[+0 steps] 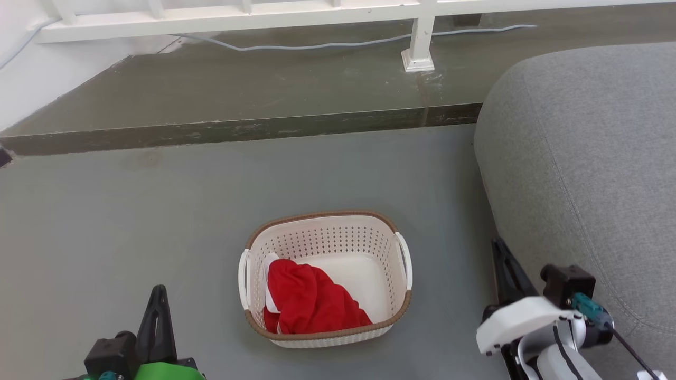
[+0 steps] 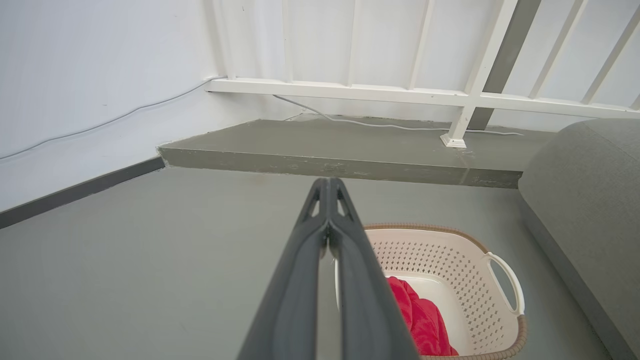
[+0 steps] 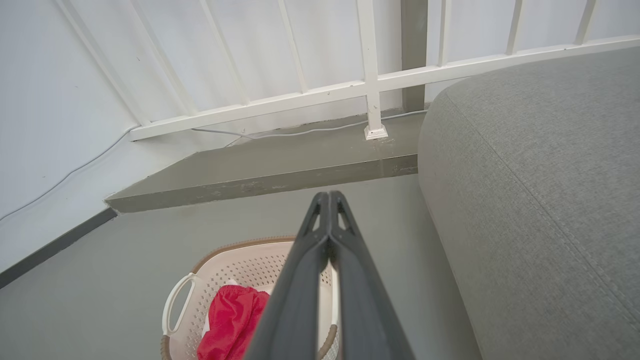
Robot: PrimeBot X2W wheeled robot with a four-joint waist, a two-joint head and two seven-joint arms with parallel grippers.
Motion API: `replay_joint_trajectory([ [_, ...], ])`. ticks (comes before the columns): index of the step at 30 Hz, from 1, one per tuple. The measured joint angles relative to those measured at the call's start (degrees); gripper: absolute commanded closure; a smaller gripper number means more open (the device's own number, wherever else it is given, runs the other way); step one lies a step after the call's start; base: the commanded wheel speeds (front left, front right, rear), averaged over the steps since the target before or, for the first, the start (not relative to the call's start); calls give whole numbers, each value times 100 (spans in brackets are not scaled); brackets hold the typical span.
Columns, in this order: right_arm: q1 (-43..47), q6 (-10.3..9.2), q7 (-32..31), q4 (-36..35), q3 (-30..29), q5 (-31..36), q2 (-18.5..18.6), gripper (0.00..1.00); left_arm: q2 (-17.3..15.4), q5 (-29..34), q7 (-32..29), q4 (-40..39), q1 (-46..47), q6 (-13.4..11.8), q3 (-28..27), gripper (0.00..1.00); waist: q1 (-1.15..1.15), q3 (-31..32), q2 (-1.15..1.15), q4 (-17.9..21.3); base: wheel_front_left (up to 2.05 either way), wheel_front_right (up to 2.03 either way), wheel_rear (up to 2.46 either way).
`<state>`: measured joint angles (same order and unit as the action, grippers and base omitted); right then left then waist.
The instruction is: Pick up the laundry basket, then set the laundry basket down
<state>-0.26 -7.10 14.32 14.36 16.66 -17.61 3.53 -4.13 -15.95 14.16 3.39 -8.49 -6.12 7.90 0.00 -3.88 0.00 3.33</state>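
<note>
**Laundry basket** [image 1: 322,240]: cream-white, perforated, with a brown woven-look rim. It stands upright with its base flat on the floor [image 1: 132,211], well short of the step's front edge, and near the sofa's flank without touching it

**Contents:** a red garment [image 1: 309,301] bunched in the corner towards the robot's left, with a slip of white cloth [image 1: 270,264] at its edge. The rest of the basket's bottom is bare

**Handles:** the left handle [image 1: 243,285] and right handle [image 1: 405,258] are both free, with nothing gripping them

**Left claw** [image 1: 158,295]: fingers pressed together, holding nothing. It is raised off the floor and stands apart from the basket on its left

**Right claw** [image 1: 497,248]: fingers likewise pressed together and holding nothing. It sits between the basket and the sofa and touches neither

**Stage:** the basket rests on the floor, which is how the task's last words want it. The same lie fits a basket waiting to be lifted and one lifted and put back, and with both claws narrow and off the handles, the pictures do not settle which

**Surface:** the floor is smooth, matt grey and level

**Room:**
- A raised step [image 1: 264,89] of darker grey-green, scuffed along its front edge, runs across the far side
- A white railing [image 1: 237,13] is footed on the step, and a pale cable [image 1: 317,46] trails along it
- A white wall [image 2: 75,75] with dark skirting [image 2: 75,192] stands at the left
- A grey fabric sofa [image 1: 581,174] stands at the right
</note>
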Motion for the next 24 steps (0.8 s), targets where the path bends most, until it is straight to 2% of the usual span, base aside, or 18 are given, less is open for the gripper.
replay_joint_trajectory([
  [7, 96, 69, -1, -21, -23, -302, -1, 100, 13, -248, 0, -15, -15, 40, 79, 100, 0, 14, 0, -17, 0, 0, 0],
  [24, 105, 256, -287, -130, -368, -1727, -11, 100, 37, -1756, -254, -14, -25, 218, -51, 100, 0, 76, 0, -77, 0, 0, 0],
])
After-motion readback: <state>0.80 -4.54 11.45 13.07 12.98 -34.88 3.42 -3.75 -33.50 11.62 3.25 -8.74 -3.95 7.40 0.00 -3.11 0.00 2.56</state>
